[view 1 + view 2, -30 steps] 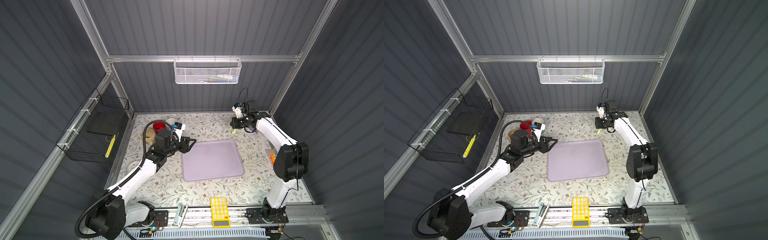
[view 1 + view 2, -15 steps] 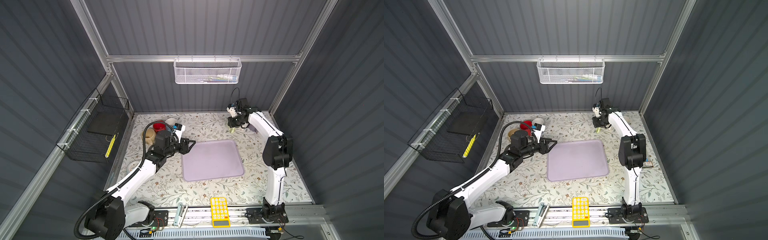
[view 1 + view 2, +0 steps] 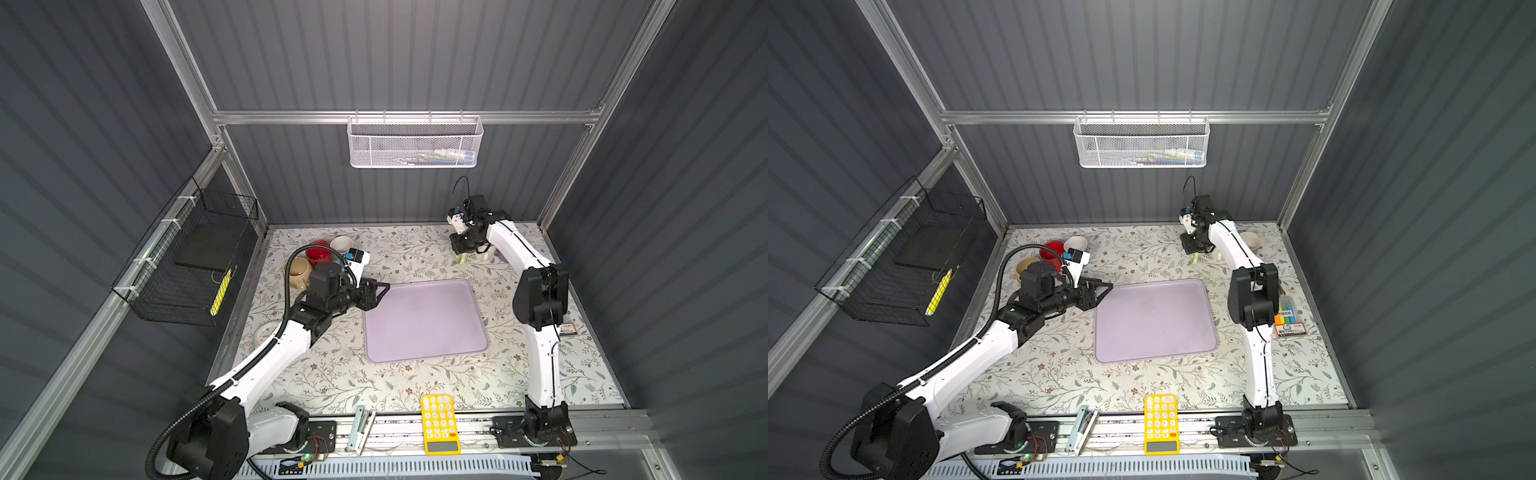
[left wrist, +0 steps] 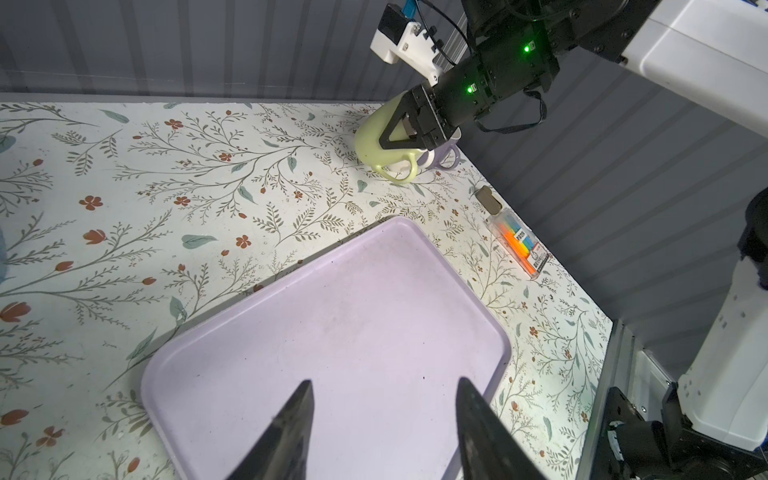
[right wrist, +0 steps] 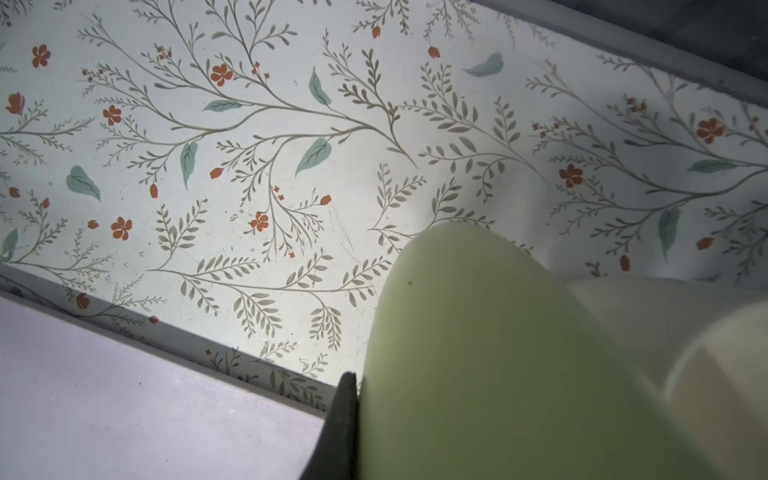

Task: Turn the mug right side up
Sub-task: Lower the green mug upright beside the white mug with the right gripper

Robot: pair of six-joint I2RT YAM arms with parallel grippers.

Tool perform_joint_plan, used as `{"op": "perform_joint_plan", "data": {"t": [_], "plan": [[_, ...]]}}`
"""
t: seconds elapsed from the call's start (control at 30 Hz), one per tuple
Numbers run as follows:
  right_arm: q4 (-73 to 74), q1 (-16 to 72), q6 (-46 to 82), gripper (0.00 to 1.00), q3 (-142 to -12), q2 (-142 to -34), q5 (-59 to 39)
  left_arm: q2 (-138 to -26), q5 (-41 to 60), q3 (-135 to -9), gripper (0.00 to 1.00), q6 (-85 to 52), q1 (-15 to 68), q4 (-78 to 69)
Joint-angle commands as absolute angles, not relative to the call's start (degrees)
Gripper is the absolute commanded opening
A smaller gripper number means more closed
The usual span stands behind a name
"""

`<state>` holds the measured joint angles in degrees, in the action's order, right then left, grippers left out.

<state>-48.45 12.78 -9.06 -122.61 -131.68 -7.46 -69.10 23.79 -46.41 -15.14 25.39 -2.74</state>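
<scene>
At the back right of the table my right gripper (image 4: 405, 137) is shut on the wall of a pale green mug (image 4: 376, 139). The mug is tilted, its closed bottom pointing away from the gripper and its handle (image 4: 401, 172) hanging down. In both top views only a sliver of the mug (image 3: 462, 259) (image 3: 1195, 259) shows under the gripper (image 3: 463, 248) (image 3: 1194, 247). In the right wrist view one finger (image 5: 340, 415) lies flat against the mug's wall (image 5: 478, 353); the other finger is hidden. My left gripper (image 4: 384, 386) (image 3: 384, 286) hangs open and empty over the lilac tray (image 4: 332, 311).
A white mug and a purple mug (image 4: 449, 156) stand right behind the green one. Red (image 3: 318, 251), white (image 3: 341, 243) and beige (image 3: 297, 272) mugs cluster at the back left. A highlighter pack (image 3: 1287, 320) lies at the right edge, a yellow calculator (image 3: 439, 424) at the front.
The right arm's elbow has swung in from the right and folded upward, and its gripper has shifted slightly left with the mug. The left arm has not moved.
</scene>
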Motion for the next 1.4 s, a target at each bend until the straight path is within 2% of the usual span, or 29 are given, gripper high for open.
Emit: {"op": "perform_joint_plan", "data": {"t": [0.0,1.0,1.23,1.37], "plan": [[-48.05,13.08,-10.46,0.02,-125.58,-132.23,-6.7,-67.94,23.33,-46.04,0.55,-13.8,25.04,-1.72],[-52.65,14.15,-13.34,0.06,-134.24,-139.87,-3.88,-67.08,22.71,-44.32,0.55,-13.97,24.51,-2.28],[-52.86,14.33,-13.45,0.18,-134.79,-140.43,-3.64,-66.71,22.71,-43.73,0.55,-13.97,24.35,-2.55],[-52.99,14.41,-13.54,0.21,-134.89,-140.75,-3.55,-66.65,22.77,-43.51,0.56,-13.97,24.26,-2.65]]}}
